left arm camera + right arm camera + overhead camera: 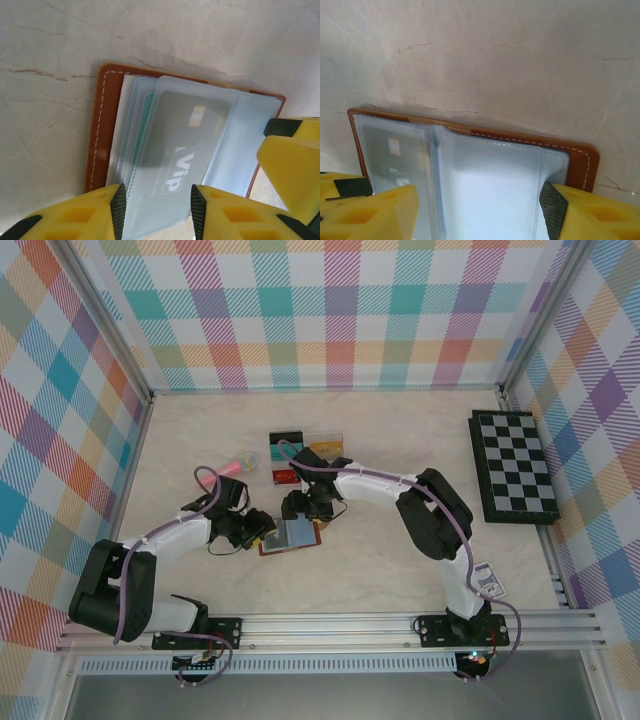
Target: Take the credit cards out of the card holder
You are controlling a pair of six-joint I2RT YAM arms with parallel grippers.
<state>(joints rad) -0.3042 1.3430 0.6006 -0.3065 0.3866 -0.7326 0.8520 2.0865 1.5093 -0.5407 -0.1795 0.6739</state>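
Now | left hand [156, 212] astride grey card [185, 135] | right hand [479, 210] astride card holder [580, 160] | grips unclear

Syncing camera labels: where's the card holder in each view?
Top external: card holder, centre of table.
Left wrist: card holder mid-frame, pages open.
Right wrist: card holder across lower half.
Shared landmark: brown leather border.

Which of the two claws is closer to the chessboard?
The right gripper. It sits at the far edge of the card holder, on the side toward the chessboard. The left gripper is at the holder's left end, farther from the board.
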